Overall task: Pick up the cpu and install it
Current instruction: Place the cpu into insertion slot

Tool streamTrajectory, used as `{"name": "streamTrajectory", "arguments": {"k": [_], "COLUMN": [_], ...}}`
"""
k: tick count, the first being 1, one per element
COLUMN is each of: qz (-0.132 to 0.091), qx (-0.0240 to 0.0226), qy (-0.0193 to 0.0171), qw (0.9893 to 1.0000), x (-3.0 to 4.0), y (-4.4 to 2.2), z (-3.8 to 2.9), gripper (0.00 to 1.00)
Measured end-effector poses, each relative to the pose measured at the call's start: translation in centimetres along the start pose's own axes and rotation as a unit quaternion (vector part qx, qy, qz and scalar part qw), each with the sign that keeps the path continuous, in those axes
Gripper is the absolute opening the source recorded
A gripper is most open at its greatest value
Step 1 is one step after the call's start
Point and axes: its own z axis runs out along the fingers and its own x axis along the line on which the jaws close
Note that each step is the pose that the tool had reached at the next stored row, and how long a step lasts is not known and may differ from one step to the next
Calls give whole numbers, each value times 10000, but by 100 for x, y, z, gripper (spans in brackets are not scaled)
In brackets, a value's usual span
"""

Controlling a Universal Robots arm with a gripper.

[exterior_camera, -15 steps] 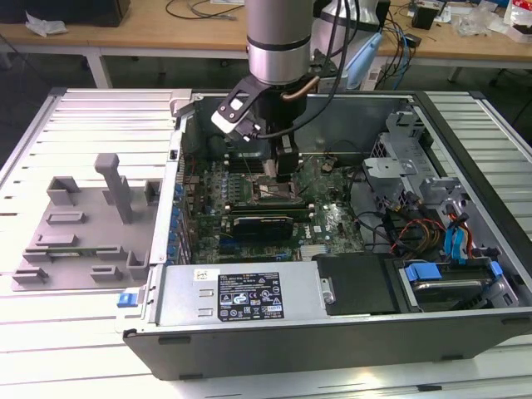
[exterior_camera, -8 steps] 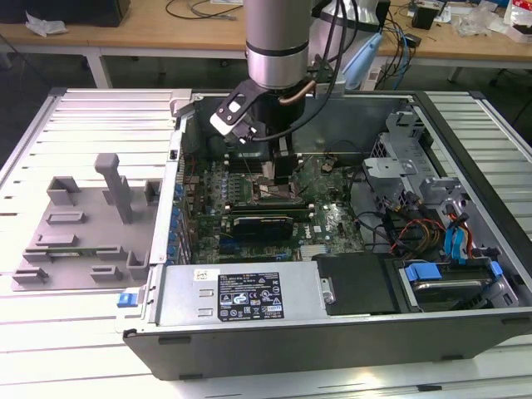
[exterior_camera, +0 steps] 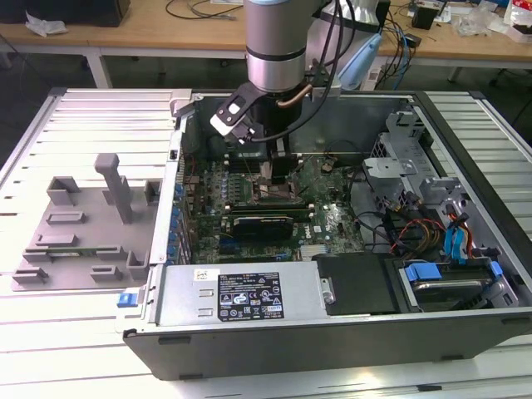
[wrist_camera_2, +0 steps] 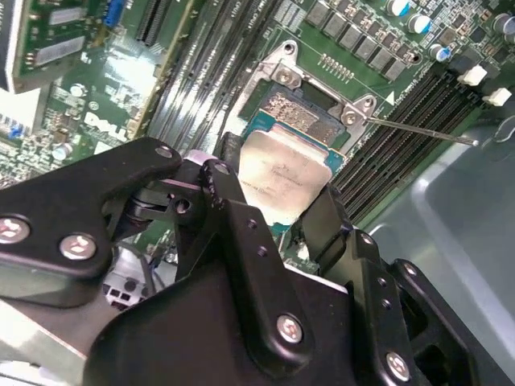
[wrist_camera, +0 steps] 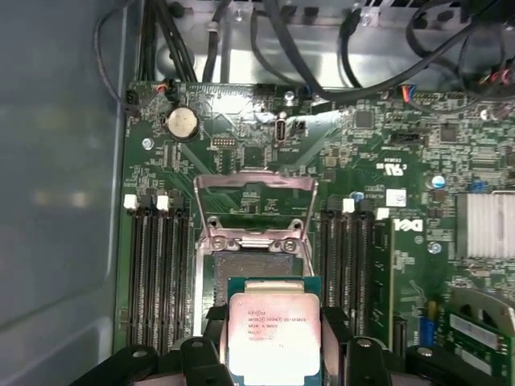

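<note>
The cpu [wrist_camera: 273, 331], a flat square chip with a silvery top and green edge, is held between my gripper's black fingers [wrist_camera: 334, 328]. My gripper [wrist_camera_2: 278, 201] is shut on the cpu [wrist_camera_2: 283, 170] by two opposite edges. The chip hangs just above the open socket [wrist_camera: 251, 269] on the green motherboard, partly overlapping its near side. The socket's metal load frame [wrist_camera: 256, 201] is swung up and open. In the exterior view my gripper [exterior_camera: 268, 170] reaches down into the computer case over the socket [exterior_camera: 270, 196].
Memory slots [wrist_camera: 157, 273] flank the socket on both sides. Black cables [wrist_camera: 322, 48] run along the case wall behind the board. A grey plastic tray [exterior_camera: 83, 233] lies outside the case on the exterior view's left. Drive bays and a power supply [exterior_camera: 241, 295] fill the case's near side.
</note>
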Motion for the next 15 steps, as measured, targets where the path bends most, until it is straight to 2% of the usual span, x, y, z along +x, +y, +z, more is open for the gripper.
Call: {"name": "streamTrajectory", "arguments": {"k": [4, 15], "qz": [0, -1], "qx": [57, 59], "qy": [2, 0], "qw": [10000, 10000], "x": [14, 12], "y": [20, 23], "z": [99, 137], "gripper": [55, 55]}}
